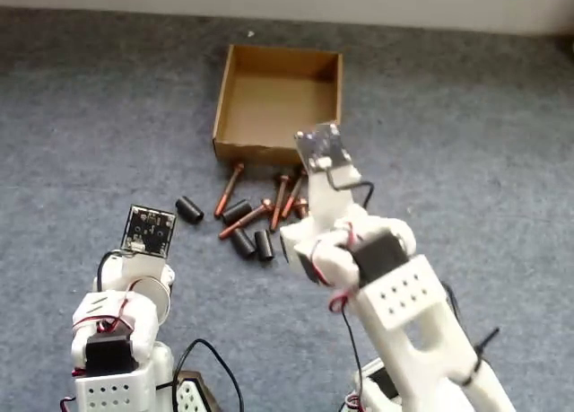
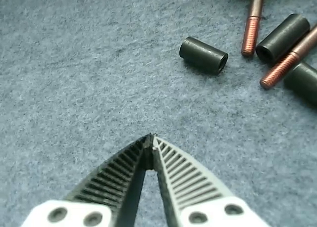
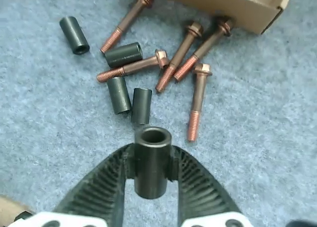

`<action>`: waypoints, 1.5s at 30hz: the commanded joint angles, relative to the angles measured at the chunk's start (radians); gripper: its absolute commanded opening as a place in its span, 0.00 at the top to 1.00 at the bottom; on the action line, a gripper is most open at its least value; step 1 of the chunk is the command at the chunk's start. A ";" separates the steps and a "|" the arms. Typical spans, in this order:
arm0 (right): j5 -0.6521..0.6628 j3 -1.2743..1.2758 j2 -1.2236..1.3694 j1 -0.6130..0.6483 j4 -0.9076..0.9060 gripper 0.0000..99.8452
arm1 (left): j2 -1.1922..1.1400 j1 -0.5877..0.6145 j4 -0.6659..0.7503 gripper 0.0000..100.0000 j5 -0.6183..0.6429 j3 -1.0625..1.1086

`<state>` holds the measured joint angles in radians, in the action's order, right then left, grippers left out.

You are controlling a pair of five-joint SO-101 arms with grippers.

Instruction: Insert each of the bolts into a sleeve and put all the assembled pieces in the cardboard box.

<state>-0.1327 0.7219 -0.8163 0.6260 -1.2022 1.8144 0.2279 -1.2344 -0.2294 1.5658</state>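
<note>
My right gripper is shut on a black sleeve, held upright with its open bore facing the camera, well above the carpet. Beyond it lie several copper bolts and several loose black sleeves. The cardboard box stands open behind them. My left gripper is shut with nothing in it, low over bare carpet. One sleeve lies a short way past its tips, with bolt ends and more sleeves beyond.
Grey carpet covers the whole work surface. The right arm leans over the near edge of the parts pile. The left arm stands at the lower left, apart from the pile.
</note>
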 commanded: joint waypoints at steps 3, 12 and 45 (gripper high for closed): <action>0.012 0.255 -0.283 0.002 0.208 1.00 | -0.005 0.007 -0.003 0.99 0.005 -0.137; 0.091 0.504 -0.498 -0.108 0.361 1.00 | -0.050 0.001 0.000 0.99 -0.081 -0.364; 0.000 0.714 -0.506 -0.318 0.676 1.00 | -1.773 -0.343 0.388 0.84 0.146 -1.167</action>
<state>-0.1235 1.4446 -1.3073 0.3176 -0.5516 0.1358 -0.1005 -0.8769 -0.1020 0.5056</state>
